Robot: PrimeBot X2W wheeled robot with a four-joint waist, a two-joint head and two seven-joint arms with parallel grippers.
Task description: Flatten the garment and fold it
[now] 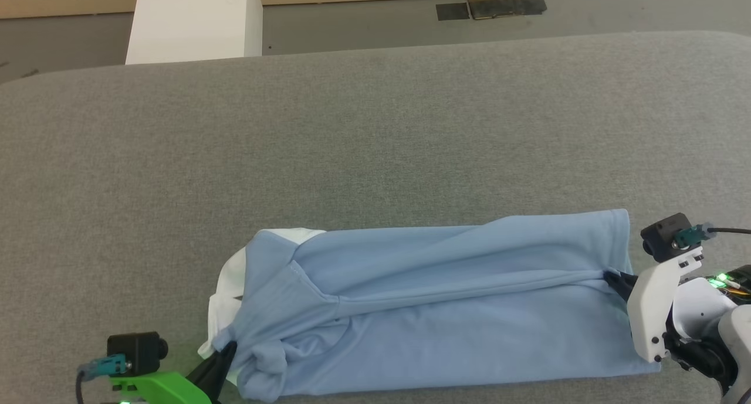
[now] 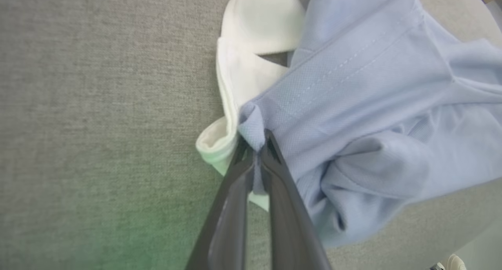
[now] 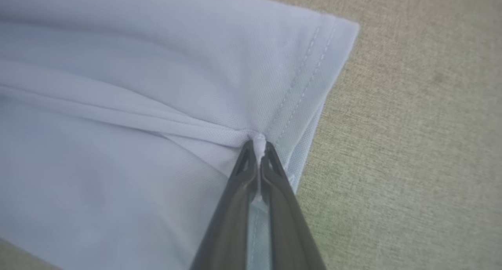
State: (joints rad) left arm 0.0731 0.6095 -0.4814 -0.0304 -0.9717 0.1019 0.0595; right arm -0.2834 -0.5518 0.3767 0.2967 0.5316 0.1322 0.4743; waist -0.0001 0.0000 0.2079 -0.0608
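Close to the near edge of the grey table (image 1: 375, 134) lies the garment (image 1: 446, 310), a light blue shirt gathered into a long band running left to right. Its white collar (image 1: 226, 287) shows at its left end and a stitched hem (image 3: 302, 89) at its right. The left gripper (image 1: 226, 350) is pinched tight on a bunched blue fold beside the collar. The right gripper (image 1: 613, 278) is pinched on the hem, and a taut crease runs between them. Farther across the table, open grey cloth stretches to the far edge. Beyond that edge stand a white block (image 1: 193, 23) and the grey floor (image 1: 364, 26).
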